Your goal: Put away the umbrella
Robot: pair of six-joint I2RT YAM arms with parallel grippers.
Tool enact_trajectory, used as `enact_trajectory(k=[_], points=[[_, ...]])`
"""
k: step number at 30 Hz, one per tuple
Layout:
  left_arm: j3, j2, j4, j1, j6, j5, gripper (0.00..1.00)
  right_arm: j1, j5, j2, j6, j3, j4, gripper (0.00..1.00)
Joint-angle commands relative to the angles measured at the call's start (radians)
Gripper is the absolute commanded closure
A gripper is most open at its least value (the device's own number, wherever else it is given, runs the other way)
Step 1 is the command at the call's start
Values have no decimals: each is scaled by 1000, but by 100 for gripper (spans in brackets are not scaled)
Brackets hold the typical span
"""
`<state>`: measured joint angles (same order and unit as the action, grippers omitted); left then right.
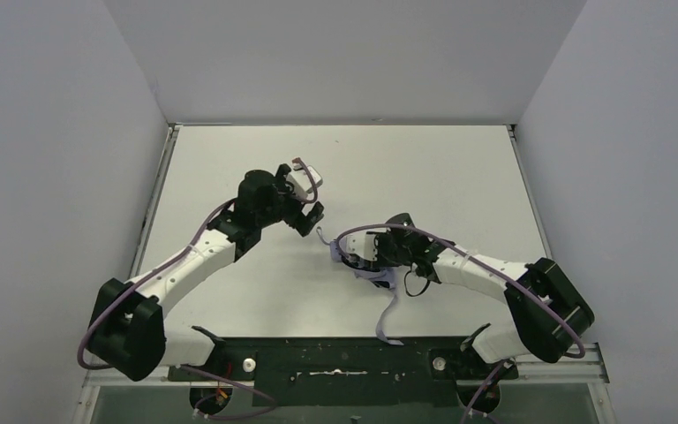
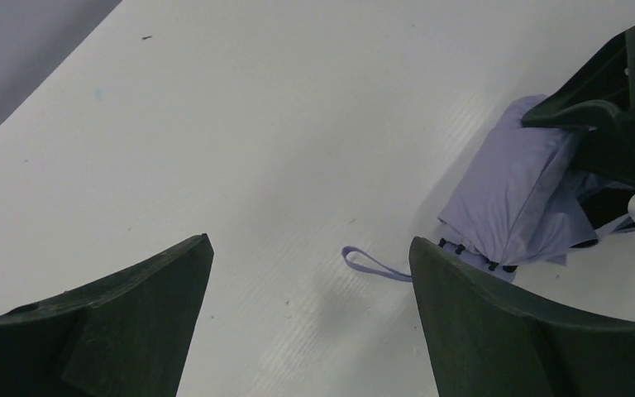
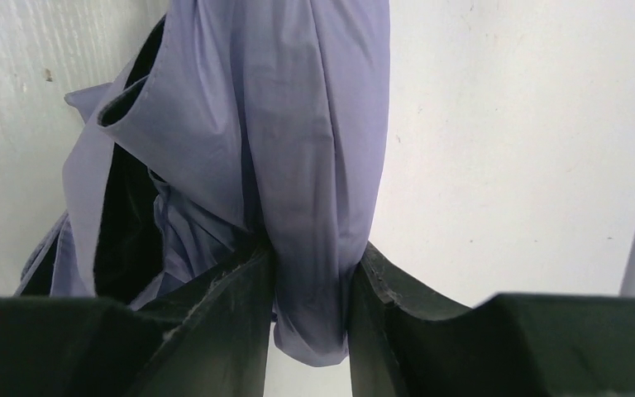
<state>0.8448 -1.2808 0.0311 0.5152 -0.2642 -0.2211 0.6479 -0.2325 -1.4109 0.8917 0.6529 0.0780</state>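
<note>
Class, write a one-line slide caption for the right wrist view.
Right gripper shut on the folded lavender fabric umbrella, against a white table.

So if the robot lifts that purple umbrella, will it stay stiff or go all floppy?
Probably floppy: the umbrella fabric bunches in loose folds where the right gripper pinches it. It likely feels light, being thin cloth. Its strap would probably dangle.
</note>
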Motion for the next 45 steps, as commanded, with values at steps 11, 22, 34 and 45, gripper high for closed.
enact_trajectory(k=[11,22,34,45], points=[[309,-359,-264,18,23,-473,9,58,117,-27,82,-80,-64,88],[462,-562,-481,64,-27,-593,7,62,118,-28,89,-81,-65,88],[470,-668,-478,99,-83,-559,9,64,121,-31,89,-81,-64,88],[490,-715,-396,111,-25,-571,21,66,113,-41,84,-76,-70,88]])
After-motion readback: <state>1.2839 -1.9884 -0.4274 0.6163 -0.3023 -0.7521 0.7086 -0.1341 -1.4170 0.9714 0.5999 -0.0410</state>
